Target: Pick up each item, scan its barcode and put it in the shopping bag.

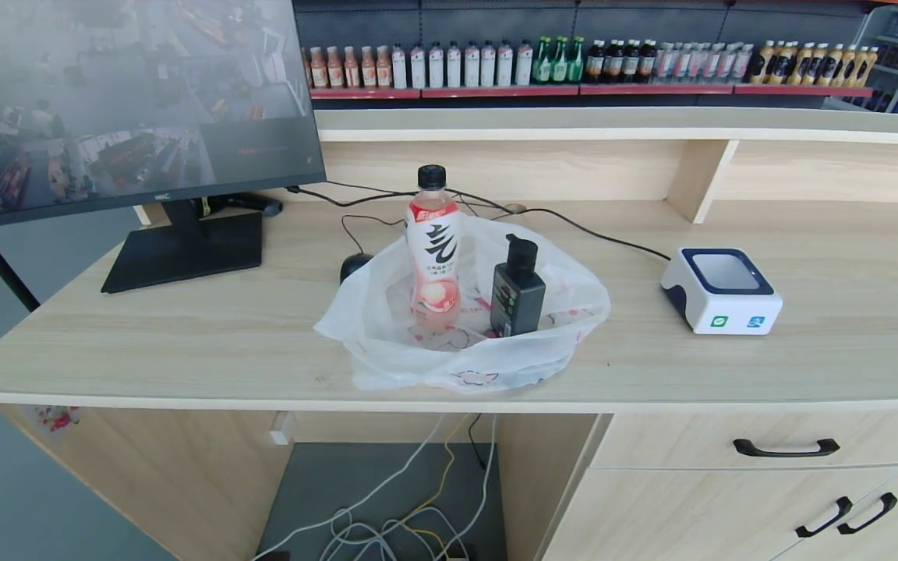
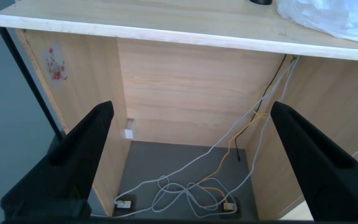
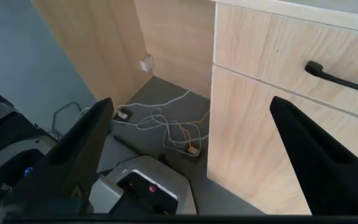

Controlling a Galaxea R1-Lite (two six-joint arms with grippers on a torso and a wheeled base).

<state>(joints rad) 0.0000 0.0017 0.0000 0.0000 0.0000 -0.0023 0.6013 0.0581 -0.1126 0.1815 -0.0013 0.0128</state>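
A white plastic shopping bag [image 1: 464, 354] lies open on the wooden counter [image 1: 184, 335]. Inside it stand a pink drink bottle [image 1: 433, 249] with a black cap and a black pump bottle [image 1: 517, 290], both upright. The white barcode scanner [image 1: 720, 291] sits to the right of the bag. My left gripper [image 2: 191, 149] hangs open below the counter's front edge, facing the knee space with cables; a corner of the bag [image 2: 334, 17] shows above it. My right gripper [image 3: 191, 143] is open too, low beside the drawer fronts [image 3: 278, 68], with nothing between its fingers.
A monitor [image 1: 129, 101] on a black stand occupies the counter's left, with a black mouse [image 1: 354, 266] and cables behind the bag. A raised shelf runs along the back. Drawers with black handles [image 1: 786, 448] are under the counter at right. Loose cables [image 2: 191, 186] lie on the floor.
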